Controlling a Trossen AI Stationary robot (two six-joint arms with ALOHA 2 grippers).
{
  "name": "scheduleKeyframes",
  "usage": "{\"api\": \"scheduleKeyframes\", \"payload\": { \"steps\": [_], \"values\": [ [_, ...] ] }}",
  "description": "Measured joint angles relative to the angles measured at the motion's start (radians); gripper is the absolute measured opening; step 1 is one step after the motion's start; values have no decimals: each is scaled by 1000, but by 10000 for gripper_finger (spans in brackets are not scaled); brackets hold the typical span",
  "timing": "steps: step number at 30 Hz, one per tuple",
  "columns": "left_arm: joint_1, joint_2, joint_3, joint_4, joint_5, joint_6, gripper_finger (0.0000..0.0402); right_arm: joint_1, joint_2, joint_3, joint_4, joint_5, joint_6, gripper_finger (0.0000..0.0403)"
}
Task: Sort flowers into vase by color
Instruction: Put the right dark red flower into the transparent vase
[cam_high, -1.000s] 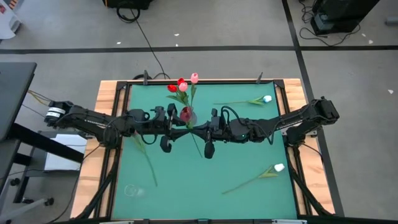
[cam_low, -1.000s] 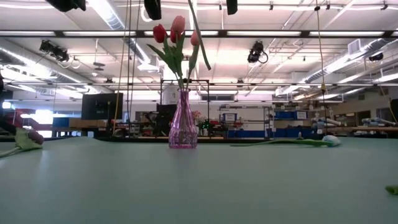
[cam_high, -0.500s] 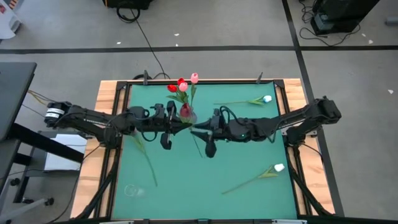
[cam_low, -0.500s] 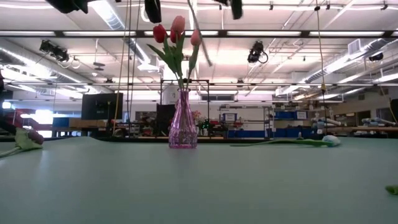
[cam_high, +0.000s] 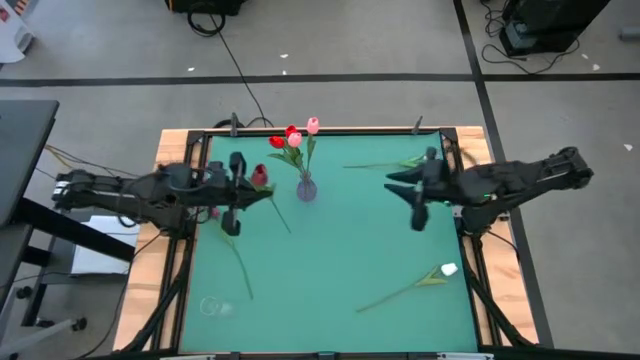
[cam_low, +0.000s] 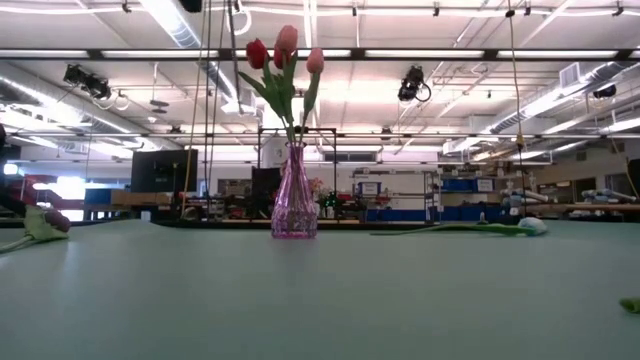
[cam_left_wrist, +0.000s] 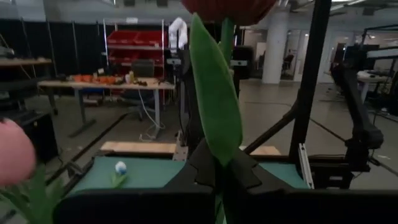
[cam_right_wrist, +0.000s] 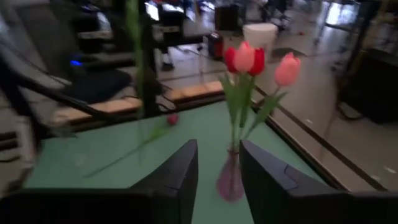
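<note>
A pink glass vase (cam_high: 306, 188) stands at the table's far middle and holds red and pink tulips (cam_low: 285, 45); it also shows in the right wrist view (cam_right_wrist: 230, 177). My left gripper (cam_high: 245, 192) is left of the vase, high above the table, shut on a dark red tulip (cam_high: 260, 177). My right gripper (cam_high: 395, 186) is at the table's right, open and empty (cam_right_wrist: 217, 180). Two white tulips (cam_high: 430, 158) (cam_high: 448, 269) lie flat on the mat at the right. Another tulip (cam_high: 235, 255) lies on the mat under my left arm. My left gripper pinches the dark red tulip's stem between its two fingers (cam_left_wrist: 245, 171), a little below the head (cam_left_wrist: 230, 6), where a green leaf (cam_left_wrist: 214, 112) rises. The fingers come level from the table's left, across the stem. The tulip is lifted clear and tilted, head up, its lower stem (cam_high: 285, 225) slanting toward the near right.
The green mat (cam_high: 340, 240) is framed by a black rail and wooden edges (cam_high: 165, 170). A small clear ring (cam_high: 210, 306) lies at the near left. Bare mat lies between the vase and my right gripper.
Both grippers were together beside the vase with the dark red tulip between them. My left gripper has gone toward the table's left edge with the tulip, away from the vase. My right gripper has come off the tulip and gone toward the right edge.
</note>
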Motion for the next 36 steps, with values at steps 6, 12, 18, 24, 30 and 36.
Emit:
{"api": "scheduleKeyframes", "payload": {
  "steps": [6,12,18,24,30,36],
  "values": [
    [-1,-84,0,-67,-5,21,5,-1,-122,-52,15,-20,2,118],
    [-1,-99,0,-89,-21,-30,5,-1,-141,-59,16,-76,-14,119],
    [-4,-99,0,-116,-29,-84,5,0,-133,-60,17,-104,-17,119],
    [-77,-143,0,-214,-29,-101,4,0,-130,-60,21,-106,-17,119],
    [-150,-306,0,-443,-19,-93,4,0,-130,-60,22,-106,-17,119],
    [-219,-535,0,-484,208,-128,4,0,-130,-60,22,-106,-17,119]
  ]
}}
